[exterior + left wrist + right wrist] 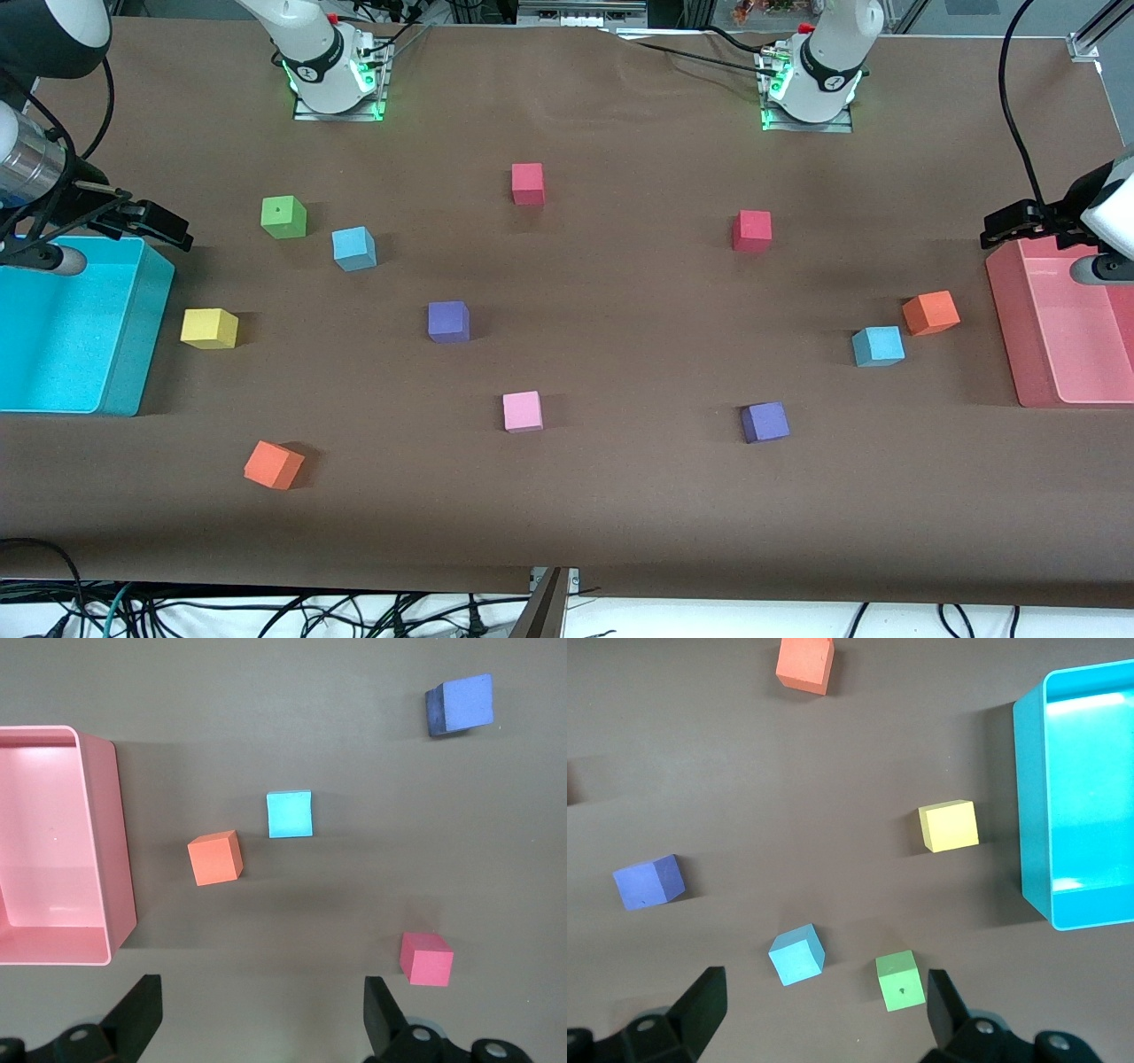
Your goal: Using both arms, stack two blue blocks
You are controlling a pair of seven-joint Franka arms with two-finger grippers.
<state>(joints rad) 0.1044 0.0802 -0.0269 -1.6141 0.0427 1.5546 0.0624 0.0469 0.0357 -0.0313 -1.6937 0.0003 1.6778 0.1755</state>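
Front view: we see one blue block (pixel 354 248) beside the green cube (pixel 283 217), the other blue block (pixel 878 346) touching nothing, just beside an orange cube (pixel 930 313). Left wrist: the left gripper (pixel 257 1014) hangs wide, empty. Right wrist: the right gripper (pixel 824 1010) gapes wide, empty, above the table.

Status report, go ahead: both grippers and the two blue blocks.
Left gripper open over table near pink bin; right gripper open over table near cyan bin. Blue blocks apart, unstacked. Green block beside one, orange block beside the other.
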